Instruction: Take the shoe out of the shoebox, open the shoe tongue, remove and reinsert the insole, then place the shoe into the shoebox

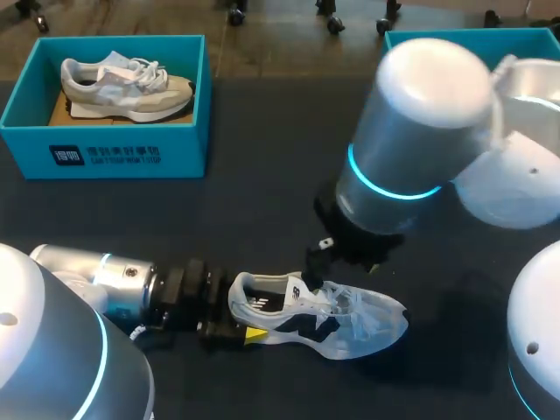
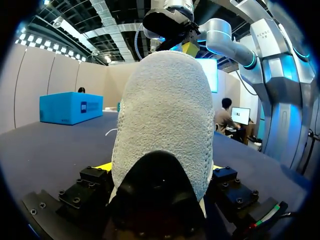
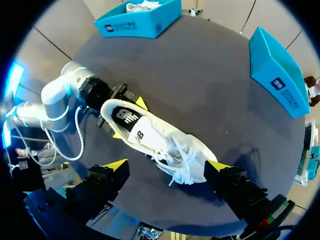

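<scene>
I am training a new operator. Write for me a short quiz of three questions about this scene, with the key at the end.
1. True or false: the shoe under the right gripper lies inside the blue shoebox.
2. Which part of this shoe does the left gripper hold? A) the toe B) the heel C) the laces
3. Fill the gap: the right gripper hovers above the shoe with its fingers ____ (open or shut).

Key: 1 false; 2 B; 3 open.
</scene>
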Robot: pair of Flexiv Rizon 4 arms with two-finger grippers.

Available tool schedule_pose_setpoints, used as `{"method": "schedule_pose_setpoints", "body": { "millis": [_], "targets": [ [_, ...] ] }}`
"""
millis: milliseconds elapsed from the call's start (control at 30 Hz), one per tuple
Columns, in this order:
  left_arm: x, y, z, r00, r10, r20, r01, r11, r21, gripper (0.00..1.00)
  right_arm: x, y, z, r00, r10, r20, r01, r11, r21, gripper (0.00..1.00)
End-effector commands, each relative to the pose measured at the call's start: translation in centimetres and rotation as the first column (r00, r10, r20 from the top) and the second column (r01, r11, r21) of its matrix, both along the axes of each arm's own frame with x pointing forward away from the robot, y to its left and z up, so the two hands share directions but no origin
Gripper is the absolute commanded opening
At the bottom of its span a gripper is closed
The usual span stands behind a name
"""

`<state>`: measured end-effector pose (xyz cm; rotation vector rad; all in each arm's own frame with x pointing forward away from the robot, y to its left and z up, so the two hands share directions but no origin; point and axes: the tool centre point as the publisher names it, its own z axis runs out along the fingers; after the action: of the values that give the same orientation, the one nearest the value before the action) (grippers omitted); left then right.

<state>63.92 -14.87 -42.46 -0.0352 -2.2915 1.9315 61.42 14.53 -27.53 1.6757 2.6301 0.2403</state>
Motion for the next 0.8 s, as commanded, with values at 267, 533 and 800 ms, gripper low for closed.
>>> {"method": "schedule_pose_setpoints", "body": {
  "millis": [267,533,800],
  "targets": [
    [0.1,0.0,-0.8,1.000,0.002,0.000,-0.002,1.000,0.000,0.00,0.4,5.3,-1.6,0.960,-0.273,-0.066,0.255,0.947,-0.196,1.00],
    [0.1,0.0,-0.8,1.000,0.002,0.000,-0.002,1.000,0.000,0.00,-0.1,6.2,-2.0,0.896,-0.445,-0.001,0.422,0.851,-0.312,1.00],
    [0.1,0.0,-0.8,1.000,0.002,0.000,-0.002,1.000,0.000,0.00,-0.4,7.2,-2.8,0.880,-0.465,0.097,0.468,0.814,-0.345,1.00]
  ]
}}
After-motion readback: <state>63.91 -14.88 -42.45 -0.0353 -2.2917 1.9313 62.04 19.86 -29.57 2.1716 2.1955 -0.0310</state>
